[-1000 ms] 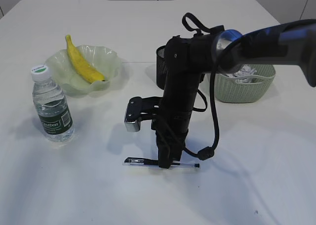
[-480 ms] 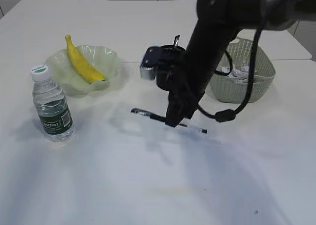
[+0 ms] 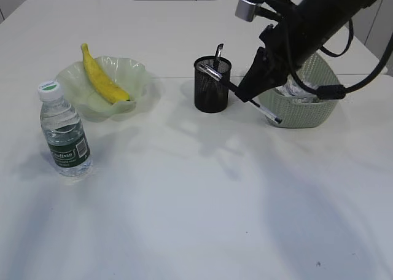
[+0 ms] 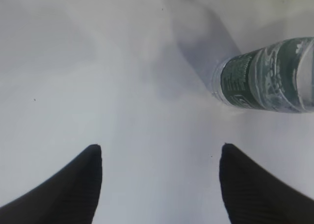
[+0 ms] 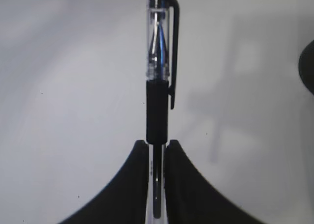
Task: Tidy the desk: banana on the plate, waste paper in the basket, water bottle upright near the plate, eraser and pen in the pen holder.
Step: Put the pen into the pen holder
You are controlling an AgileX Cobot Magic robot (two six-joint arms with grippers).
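White table (image 3: 184, 218) fills the exterior view, where the right gripper (image 3: 244, 91) holds the pen (image 3: 236, 91) slanted in the air between the mesh pen holder (image 3: 212, 86) and the woven basket (image 3: 313, 108). From the left wrist, the left gripper (image 4: 159, 157) stands wide and empty near the ribbed plastic water bottle (image 4: 267, 79), cut off at the edge. From the right wrist, dark curved fingers (image 5: 135, 184) pinch the clear barrel.

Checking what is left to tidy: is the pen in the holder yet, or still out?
Out. The right gripper holds the pen tilted in the air, its upper end over the holder's rim, its lower end by the basket.
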